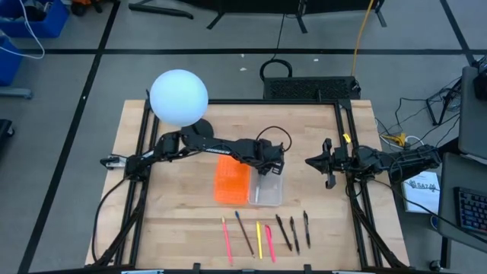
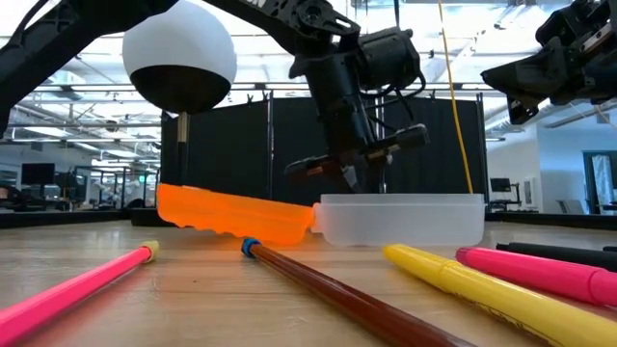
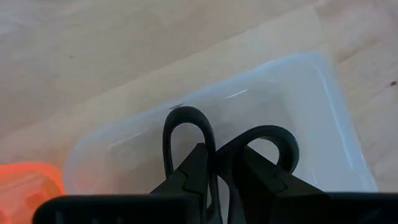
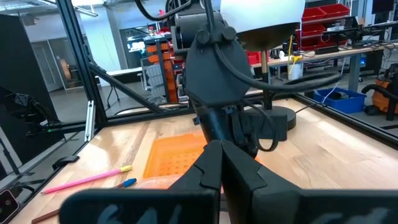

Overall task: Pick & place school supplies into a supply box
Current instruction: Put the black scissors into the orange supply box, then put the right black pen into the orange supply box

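We see the scissors [image 3: 230, 155], with smooth black loop handles, clamped in the left gripper [image 3: 217, 180] above the clear, shallow plastic supply box [image 1: 266, 188] at the frame's centre. Its orange gridded lid [image 1: 231, 180] lies flat alongside. Thin pens [image 1: 262, 232] line the lower wooden table [image 1: 175, 221]. Our right gripper [image 1: 327, 173], fingers pressed together, hovers at the right.
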Motion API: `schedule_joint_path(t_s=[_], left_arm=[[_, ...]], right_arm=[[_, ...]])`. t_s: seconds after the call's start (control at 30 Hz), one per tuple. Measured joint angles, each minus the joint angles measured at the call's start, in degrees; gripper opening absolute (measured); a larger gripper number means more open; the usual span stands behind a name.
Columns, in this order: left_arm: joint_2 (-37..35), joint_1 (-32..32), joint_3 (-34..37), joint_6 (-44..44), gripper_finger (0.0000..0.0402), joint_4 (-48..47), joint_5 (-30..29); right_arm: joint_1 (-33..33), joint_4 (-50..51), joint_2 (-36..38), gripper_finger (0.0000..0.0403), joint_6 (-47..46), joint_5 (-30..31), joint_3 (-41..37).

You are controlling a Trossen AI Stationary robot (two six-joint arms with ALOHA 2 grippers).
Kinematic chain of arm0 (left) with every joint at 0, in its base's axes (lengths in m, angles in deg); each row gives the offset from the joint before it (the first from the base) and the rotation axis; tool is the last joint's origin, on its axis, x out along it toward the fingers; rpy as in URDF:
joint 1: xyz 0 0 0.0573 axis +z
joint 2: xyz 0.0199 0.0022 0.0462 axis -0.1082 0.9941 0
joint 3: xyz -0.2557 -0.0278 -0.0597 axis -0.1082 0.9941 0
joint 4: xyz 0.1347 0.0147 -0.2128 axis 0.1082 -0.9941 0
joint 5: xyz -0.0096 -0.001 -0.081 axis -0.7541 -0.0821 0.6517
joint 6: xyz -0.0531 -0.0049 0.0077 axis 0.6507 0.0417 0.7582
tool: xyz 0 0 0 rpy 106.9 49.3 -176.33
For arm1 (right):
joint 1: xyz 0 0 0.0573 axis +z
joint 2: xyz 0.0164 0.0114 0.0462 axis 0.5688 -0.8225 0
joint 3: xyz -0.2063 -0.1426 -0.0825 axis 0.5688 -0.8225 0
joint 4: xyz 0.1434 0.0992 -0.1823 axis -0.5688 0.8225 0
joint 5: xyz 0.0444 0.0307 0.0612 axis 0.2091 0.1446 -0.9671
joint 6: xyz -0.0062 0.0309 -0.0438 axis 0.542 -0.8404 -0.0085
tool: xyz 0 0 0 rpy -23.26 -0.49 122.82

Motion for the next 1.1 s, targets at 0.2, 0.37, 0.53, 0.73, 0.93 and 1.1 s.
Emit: schedule_joint_path(t_s=[0.2, 0.37, 0.53, 0.73, 0.93, 1.1], left_arm=[[0.56, -0.03, 0.0, 0.26, 0.0087, 0.17, 2.68], [0.77, -0.21, 0.02, 0.63, 0.0175, 0.22, 3.73], [0.01, -0.2, 0.09, -0.51, 0.0227, 0.31, 4.11], [-6.06, -0.2, 0.21, -4.0, 0.0244, -0.84, 4.12], [-14.93, -1.42, 0.2, -13.92, 0.0234, -3.61, 3.93], [-24.22, -7.21, 0.15, -24.93, 0.018, -9.79, 0.18]], right_arm=[[0.01, 0.03, 0.0, 0.0, 0.0, 0.0, 0.02], [0.0, 0.07, 0.0, 0.0, 0.0, -0.05, 0.02], [0.01, 0.17, 0.0, 0.0, 0.01, -0.09, 0.01], [0.02, 0.17, 0.0, 0.0, 0.0, -0.07, 0.02], [0.02, 0.7, 0.0, 0.0, 0.02, -0.09, 0.0], [0.02, 1.7, -0.23, 0.0, -0.01, -0.13, 0.01]])
